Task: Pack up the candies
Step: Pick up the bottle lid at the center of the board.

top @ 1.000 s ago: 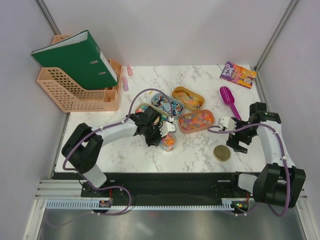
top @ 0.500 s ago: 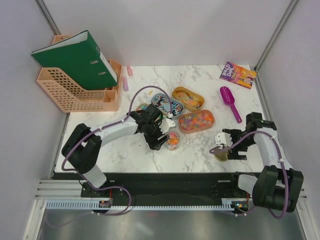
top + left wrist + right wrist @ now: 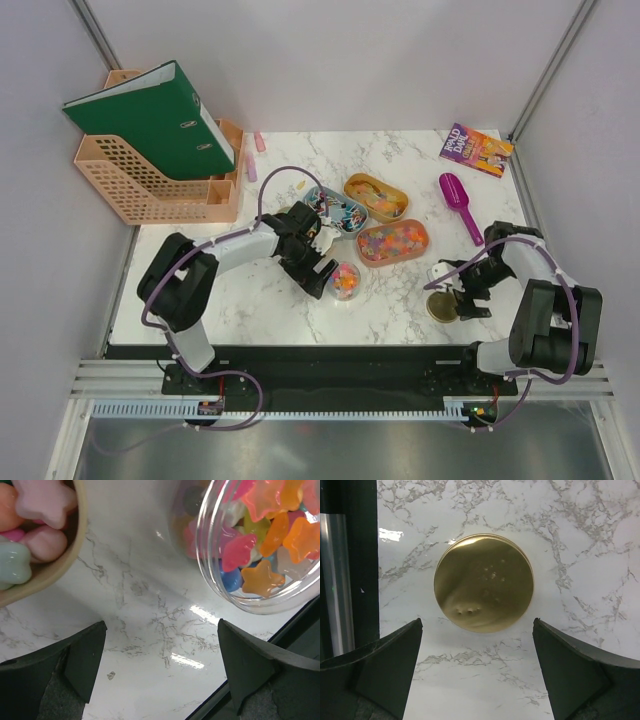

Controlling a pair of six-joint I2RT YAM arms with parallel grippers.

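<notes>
Here the left gripper (image 3: 161,625) is standing fully spread over bare marble table (image 3: 150,580), with nothing between its fingers (image 3: 85,655). Just beyond its right fingertip, a clear jar (image 3: 210,555) is sitting close to full with star-shaped candies (image 3: 260,535) in orange, pink, yellow and blue. More candies are lying in a tan tray (image 3: 45,577) at the upper left of the wrist view. From above, the other oval trays (image 3: 424,236) are lying just behind the jar, each holding its own sort, and a purple scoop (image 3: 458,200) is lying well apart to the right.

The right gripper (image 3: 477,621) is hovering at full spread over a round gold lid (image 3: 484,582), which is lying flat on the marble near the front edge. Its jaws are holding nothing, and the lid's near rim is falling about level with the fingertips.

The filling looks finished, so capping the jar seems to be the step in hand. The next move is probably calling for the right gripper to come down with one finger on each side of the lid and close on its rim. That leaves little margin, since the disc is thin, flat against the table and nearly as wide as the jaws. The lid would then need carrying left to the jar, which is standing well apart from it.
</notes>
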